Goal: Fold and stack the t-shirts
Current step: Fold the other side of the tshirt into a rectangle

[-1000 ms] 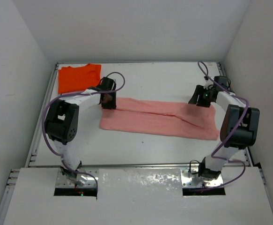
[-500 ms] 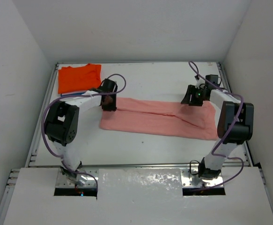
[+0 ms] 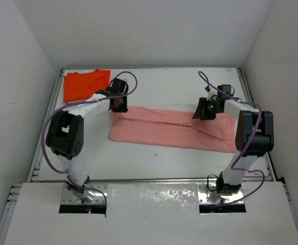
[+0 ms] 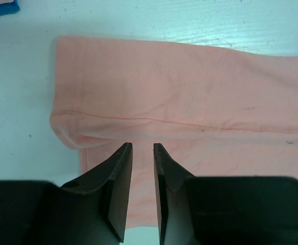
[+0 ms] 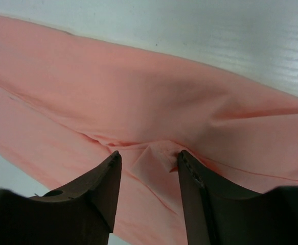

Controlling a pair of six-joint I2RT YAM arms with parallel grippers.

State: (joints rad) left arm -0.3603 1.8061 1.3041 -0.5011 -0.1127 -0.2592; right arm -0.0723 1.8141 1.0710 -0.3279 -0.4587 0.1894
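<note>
From above: the pink shirt (image 3: 172,130) lies across the middle of the counter (image 3: 164,87), the orange shirt (image 3: 85,84) at 10 o'clock. Left wrist: the left tool (image 4: 142,147) sits over the pink shirt (image 4: 189,87), a crack apart, gripping nothing. Right wrist: the right tool (image 5: 149,155) is about half open and closing, the pink shirt (image 5: 138,92) bunched between.

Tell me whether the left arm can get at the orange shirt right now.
Probably yes: the left gripper sits close beside the orange shirt, with only bare table and nothing else between them.
</note>
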